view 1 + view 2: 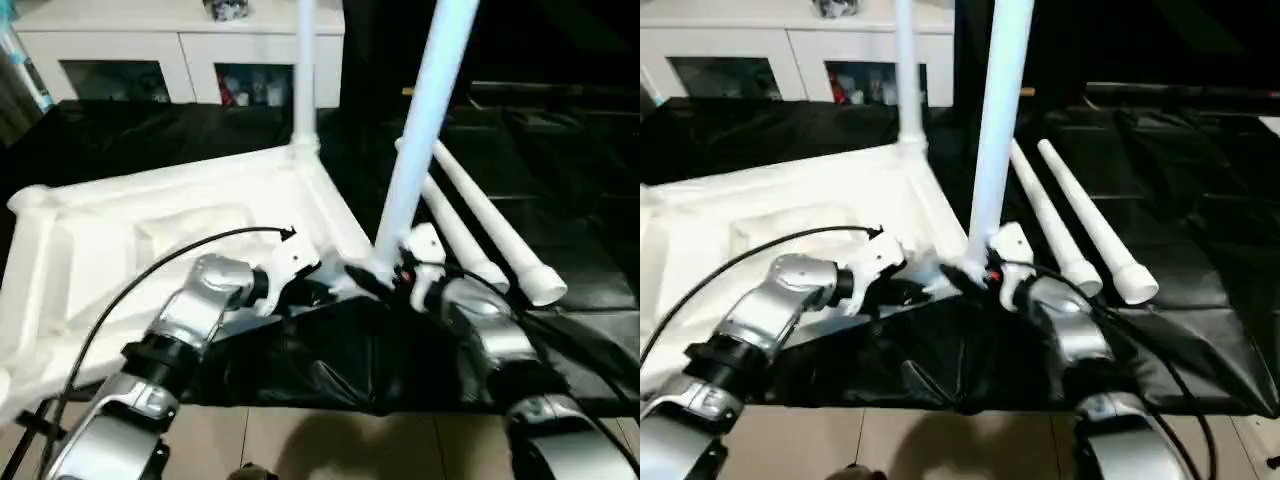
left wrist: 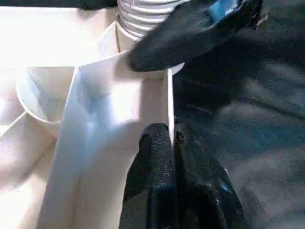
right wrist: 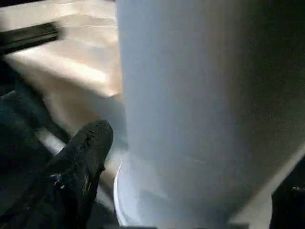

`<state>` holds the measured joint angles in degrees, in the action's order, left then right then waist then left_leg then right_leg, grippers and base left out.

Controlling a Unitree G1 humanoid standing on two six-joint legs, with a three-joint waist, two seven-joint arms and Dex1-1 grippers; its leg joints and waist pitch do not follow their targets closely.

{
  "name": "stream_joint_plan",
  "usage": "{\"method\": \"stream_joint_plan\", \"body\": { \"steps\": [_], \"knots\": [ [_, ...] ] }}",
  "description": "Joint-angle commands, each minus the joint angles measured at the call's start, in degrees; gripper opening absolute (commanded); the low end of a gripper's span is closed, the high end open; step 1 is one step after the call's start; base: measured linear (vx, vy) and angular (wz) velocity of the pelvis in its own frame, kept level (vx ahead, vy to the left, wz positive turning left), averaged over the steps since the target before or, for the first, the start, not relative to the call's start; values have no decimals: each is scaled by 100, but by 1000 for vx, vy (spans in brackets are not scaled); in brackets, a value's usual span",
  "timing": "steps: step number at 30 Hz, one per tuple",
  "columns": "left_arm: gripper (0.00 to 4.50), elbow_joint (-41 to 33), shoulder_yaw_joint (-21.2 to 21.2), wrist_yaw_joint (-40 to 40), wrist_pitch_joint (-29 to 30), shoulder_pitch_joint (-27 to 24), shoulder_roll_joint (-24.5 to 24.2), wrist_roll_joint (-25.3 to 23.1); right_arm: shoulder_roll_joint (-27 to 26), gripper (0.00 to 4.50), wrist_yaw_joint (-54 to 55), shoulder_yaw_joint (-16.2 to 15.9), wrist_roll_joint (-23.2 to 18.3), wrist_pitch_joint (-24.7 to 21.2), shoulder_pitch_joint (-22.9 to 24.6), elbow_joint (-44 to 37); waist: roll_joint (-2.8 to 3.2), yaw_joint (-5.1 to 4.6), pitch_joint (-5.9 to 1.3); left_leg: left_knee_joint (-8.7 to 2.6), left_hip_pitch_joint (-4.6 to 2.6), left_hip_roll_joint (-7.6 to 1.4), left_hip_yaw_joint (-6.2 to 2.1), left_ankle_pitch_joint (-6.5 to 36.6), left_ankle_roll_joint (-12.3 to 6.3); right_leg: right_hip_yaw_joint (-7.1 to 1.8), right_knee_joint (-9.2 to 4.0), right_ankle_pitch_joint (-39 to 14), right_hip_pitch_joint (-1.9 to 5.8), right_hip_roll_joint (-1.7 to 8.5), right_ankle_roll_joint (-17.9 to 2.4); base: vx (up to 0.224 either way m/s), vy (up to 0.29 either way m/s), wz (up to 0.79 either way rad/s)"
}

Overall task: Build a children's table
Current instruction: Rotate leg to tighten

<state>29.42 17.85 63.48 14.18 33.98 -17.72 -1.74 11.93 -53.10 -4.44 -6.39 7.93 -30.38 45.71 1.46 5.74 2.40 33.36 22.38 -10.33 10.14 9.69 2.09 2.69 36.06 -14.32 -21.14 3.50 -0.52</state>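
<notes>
We count one tabletop (image 1: 150, 230), two legs upright in it (image 1: 425, 130) (image 1: 305, 70), two loose beside (image 1: 490, 225). Left gripper (image 2: 171, 143) clenched on tabletop rim, right gripper (image 1: 385, 275) released. No writing legible.

No text, label, brand, number or sign can be read in these pictures. The small coloured items behind the glass doors of the white cabinet (image 1: 180, 55) are too blurred to read anything on them. The white tabletop (image 1: 150, 230) and the white legs (image 1: 425, 110) carry no print that can be made out.
</notes>
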Motion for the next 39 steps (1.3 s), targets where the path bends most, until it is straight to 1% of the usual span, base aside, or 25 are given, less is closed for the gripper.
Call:
{"method": "stream_joint_plan", "body": {
  "steps": [1, 2, 5, 6, 11, 12, 15, 17, 20, 23, 25, 26, 27, 28, 29, 30, 31, 32, 33, 34, 35, 36, 37, 38, 39],
  "knots": [
    [0, -302, 247, 476, -281, 5, 65, 222, 10, 393, -809, -433, -18, -148, 119, -217, 24, 15, -323, -355, -129, -351, -112, 1006, -445, -226, -388, 524, 205, 497, -1528, 0, 0, 0],
    [0, -314, 255, 575, -298, -11, 23, 225, 88, 378, -1035, -476, -34, -170, 159, -308, 23, 21, -320, -357, -130, -352, -110, 1036, -433, -230, -397, 459, 205, 505, -1530, 0, 0, 0],
    [0, -324, 273, 707, -316, -24, -37, 226, 193, 368, -1312, -551, -50, -211, 212, -439, 19, 43, -321, -366, -139, -362, -114, 1011, -400, -234, -396, 334, 197, 509, -1538, 0, 0, 0],
    [0, -320, 298, 863, -352, -23, -117, 224, 336, 357, -1671, -658, -84, -301, 278, -626, -1, 60, -314, -367, -144, -362, -112, 1008, -409, -235, -412, 299, 202, 505, -1537, 0, 0, 0],
    [0, -288, 348, 1122, -433, -4, -249, 229, 533, 317, -2180, -814, -147, -523, 378, -906, -7, 108, -325, -350, -134, -360, -113, 862, -483, -234, -388, 401, 196, 515, -1532, 0, 0, 0],
    [0, -273, 383, 1269, -462, 2, -332, 223, 633, 317, -2413, -911, -174, -633, 427, -1037, -12, 115, -323, -350, -136, -362, -113, 864, -487, -232, -389, 389, 192, 516, -1534, 0, 0, 0],
    [0, -256, 399, 1329, -498, 5, -375, 210, 664, 285, -2481, -949, -169, -654, 439, -1067, -5, 120, -319, -358, -139, -366, -112, 924, -448, -233, -395, 269, 177, 518, -1532, 0, 0, 0],
    [0, -235, 400, 1368, -531, 5, -407, 196, 687, 282, -2537, -973, -140, -667, 453, -1096, 5, 118, -314, -366, -142, -367, -116, 996, -409, -234, -407, 165, 177, 523, -1534, 0, 0, 0],
    [0, -193, 382, 1399, -582, 7, -433, 169, 696, 280, -2560, -979, -114, -696, 486, -1137, -5, 121, -327, -357, -140, -361, -115, 895, -397, -235, -385, 308, 186, 514, -1537, 0, 0, 0],
    [0, -115, 284, 1153, -585, 19, -341, 154, 541, 279, -2184, -842, -113, -693, 511, -1038, -4, 118, -322, -351, -140, -359, -108, 890, -415, -236, -386, 349, 176, 519, -1558, 0, 0, 0],
    [0, -22, 147, 779, -546, 64, -169, 158, 309, 279, -1633, -648, -147, -691, 506, -905, -7, 111, -309, -374, -144, -362, -116, 1025, -338, -237, -412, 67, 174, 531, -1535, 0, 0, 0],
    [0, -22, 147, 779, -546, 64, -169, 158, 309, 279, -1633, -648, -147, -691, 506, -905, -23, 102, -307, -380, -145, -363, -113, 1032, -311, -241, -416, 12, 175, 530, -1524, 0, 0, 0],
    [0, -22, 147, 779, -546, 64, -169, 158, 309, 279, -1633, -648, -147, -691, 506, -905, -10, 88, -287, -400, -157, -364, -120, 1173, -248, -244, -440, -211, 165, 537, -1518, 0, 0, 0],
    [0, 98, -9, 183, -365, 173, 101, 106, -40, 279, -400, -431, 50, -684, 369, -527, -7, 57, -285, -415, -160, -362, -122, 1260, -161, -256, -445, -346, 158, 537, -1502, 0, 0, 0],
    [0, 124, -49, -24, -289, 210, 189, 75, -143, 279, -22, -379, 116, -690, 309, -390, -10, 32, -280, -435, -180, -360, -132, 1321, -63, -260, -459, -503, 142, 544, -1492, 0, 0, 0],
    [0, 150, -87, -221, -216, 245, 272, 46, -240, 278, 336, -330, 179, -695, 253, -259, -12, 5, -268, -450, -176, -363, -134, 1366, 5, -266, -460, -606, 136, 554, -1483, 0, 0, 0],
    [0, 194, -164, -669, -7, 323, 464, -26, -471, 278, 1142, -212, 297, -693, 114, 39, -10, -41, -269, -469, -174, -345, -151, 1470, 135, -260, -468, -825, 152, 551, -1448, 0, 0, 0],
    [0, 214, -198, -901, 82, 355, 557, -68, -594, 278, 1489, -128, 282, -723, 52, 139, 7, -55, -271, -477, -183, -352, -160, 1509, 186, -262, -473, -889, 149, 561, -1423, 0, 0, 0],
    [0, 224, -213, -1011, 127, 370, 602, -89, -657, 277, 1657, -82, 267, -742, 22, 182, -4, -77, -278, -466, -193, -346, -150, 1531, 182, -273, -498, -872, 142, 554, -1378, 0, 0, 0],
    [0, 223, -228, -1129, 174, 384, 669, -102, -741, 277, 1902, -38, 269, -770, -21, 243, -12, -77, -287, -440, -167, -329, -136, 1400, 98, -287, -493, -635, 160, 548, -1368, 0, 0, 0],
    [0, 221, -236, -1194, 199, 391, 708, -109, -788, 277, 2043, -15, 273, -787, -46, 277, -12, -77, -287, -440, -167, -329, -136, 1400, 98, -287, -493, -635, 160, 548, -1368, 0, 0, 0],
    [0, 184, -243, -1426, 258, 390, 856, -145, -944, 277, 2442, -5, 351, -749, -112, 370, -14, -68, -312, -414, -150, -318, -122, 1058, -25, -285, -453, -111, 174, 533, -1364, 0, 0, 0],
    [0, 181, -243, -1437, 261, 390, 863, -147, -951, 277, 2461, -5, 356, -746, -115, 375, -19, -64, -313, -399, -140, -306, -116, 914, -103, -278, -447, 95, 181, 532, -1364, 0, 0, 0],
    [0, 136, -226, -1453, 264, 369, 922, -138, -1006, 277, 2480, -28, 379, -678, -118, 374, 9, -51, -319, -388, -136, -300, -118, 878, -131, -273, -441, 152, 190, 537, -1363, 0, 0, 0],
    [0, 127, -220, -1450, 258, 362, 934, -134, -1020, 312, 2473, -27, 380, -658, -117, 370, 2, -54, -322, -382, -132, -301, -112, 853, -157, -273, -442, 215, 192, 533, -1355, 0, 0, 0]
  ]
}}
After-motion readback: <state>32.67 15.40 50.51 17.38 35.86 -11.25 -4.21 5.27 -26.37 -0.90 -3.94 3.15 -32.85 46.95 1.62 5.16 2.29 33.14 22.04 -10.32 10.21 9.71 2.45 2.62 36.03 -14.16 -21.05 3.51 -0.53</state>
